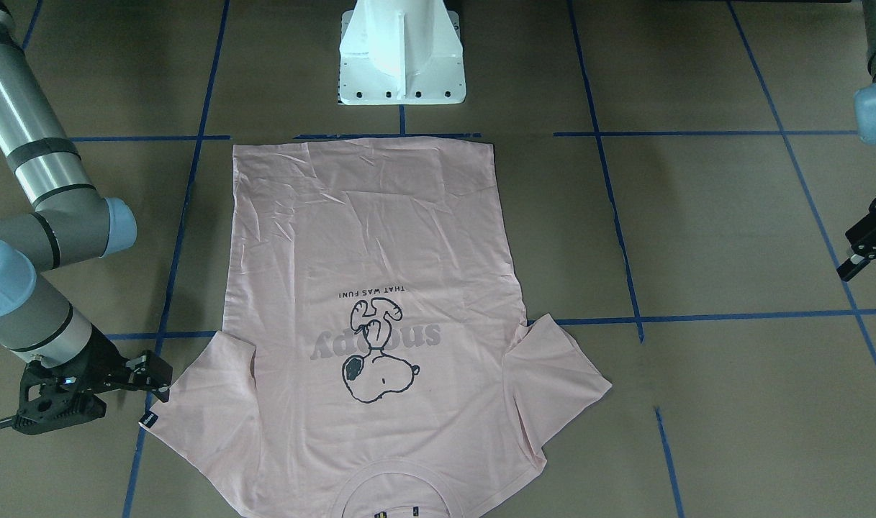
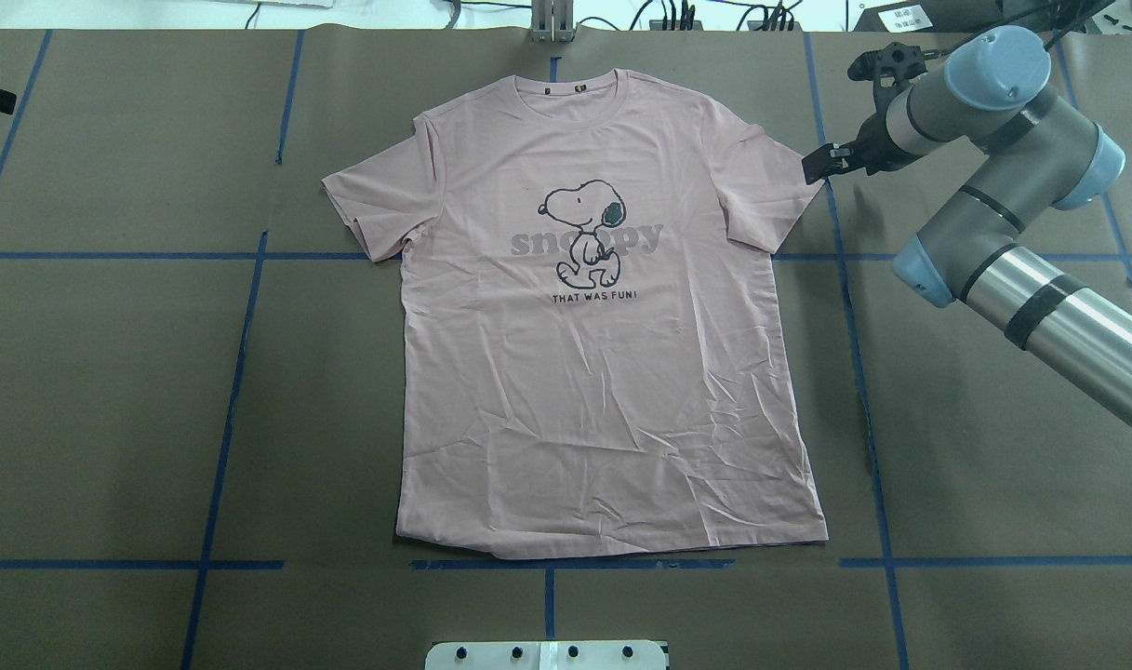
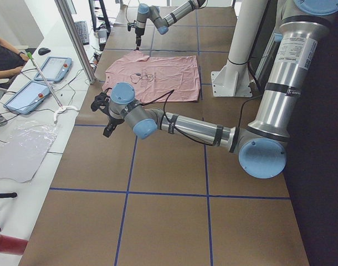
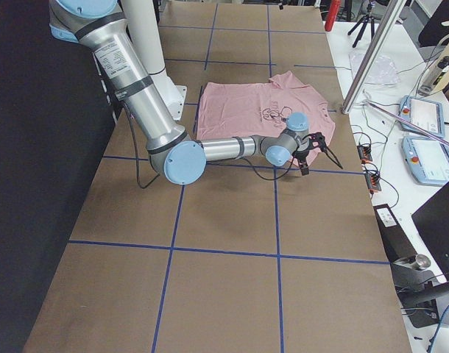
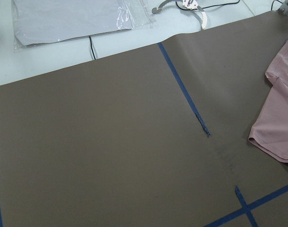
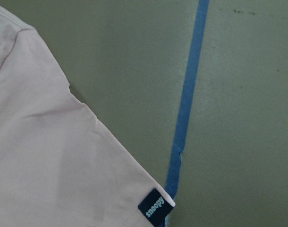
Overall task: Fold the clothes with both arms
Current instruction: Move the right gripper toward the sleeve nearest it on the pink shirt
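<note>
The pale pink T-shirt [image 2: 603, 372] lies flat and face up on the brown table, neck away from the robot's base, Snoopy print [image 2: 584, 233] showing. My right gripper [image 2: 819, 166] hovers just outside the shirt's right sleeve hem and looks open, holding nothing. In the front-facing view this gripper [image 1: 163, 381] sits beside the sleeve's black tag [image 1: 148, 419]; the right wrist view shows that tag [image 6: 155, 208] and sleeve edge close below. My left gripper [image 1: 861, 255] hangs open and empty, well off the other sleeve [image 5: 278, 118].
The white pedestal base [image 1: 402, 65] stands behind the shirt's hem. Blue tape lines [image 2: 240, 372] grid the table. Beyond the far edge are tablets [image 3: 52, 69], a plastic bag [image 3: 25, 149], a metal post [image 3: 75, 39] and a person's arm [image 3: 3, 61].
</note>
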`<action>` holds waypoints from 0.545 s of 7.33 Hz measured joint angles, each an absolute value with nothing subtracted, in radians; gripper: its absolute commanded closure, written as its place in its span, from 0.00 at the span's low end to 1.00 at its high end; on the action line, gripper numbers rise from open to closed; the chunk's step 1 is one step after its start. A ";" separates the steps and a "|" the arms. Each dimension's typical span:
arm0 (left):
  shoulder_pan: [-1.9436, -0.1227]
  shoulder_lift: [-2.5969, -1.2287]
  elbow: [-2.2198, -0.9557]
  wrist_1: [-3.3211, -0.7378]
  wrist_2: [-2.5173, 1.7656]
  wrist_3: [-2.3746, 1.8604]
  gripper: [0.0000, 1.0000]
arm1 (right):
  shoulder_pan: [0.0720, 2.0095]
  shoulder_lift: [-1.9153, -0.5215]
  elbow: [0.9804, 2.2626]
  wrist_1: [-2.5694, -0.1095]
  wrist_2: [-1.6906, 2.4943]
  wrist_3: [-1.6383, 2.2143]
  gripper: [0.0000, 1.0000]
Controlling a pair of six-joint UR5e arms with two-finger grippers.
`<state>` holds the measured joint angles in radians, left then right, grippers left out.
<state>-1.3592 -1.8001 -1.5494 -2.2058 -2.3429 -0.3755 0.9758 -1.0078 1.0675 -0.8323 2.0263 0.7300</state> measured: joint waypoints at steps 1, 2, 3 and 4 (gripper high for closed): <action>-1.359 -1.800 -1.549 -2.206 -2.343 -0.377 0.00 | 0.974 -0.998 1.057 -0.834 2.018 0.730 0.07; -1.359 -1.801 -1.549 -2.206 -2.344 -0.377 0.00 | 0.973 -0.994 1.048 -0.835 2.011 0.730 0.10; -1.359 -1.801 -1.549 -2.207 -2.344 -0.377 0.00 | 0.972 -0.988 1.039 -0.836 2.006 0.729 0.11; -1.359 -1.801 -1.549 -2.207 -2.344 -0.377 0.00 | 0.971 -0.978 1.027 -0.836 2.003 0.729 0.15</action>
<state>-1.3591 -1.8008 -1.5493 -2.2072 -2.3439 -0.3773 0.9708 -0.9783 1.0269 -0.8363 2.0026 0.7288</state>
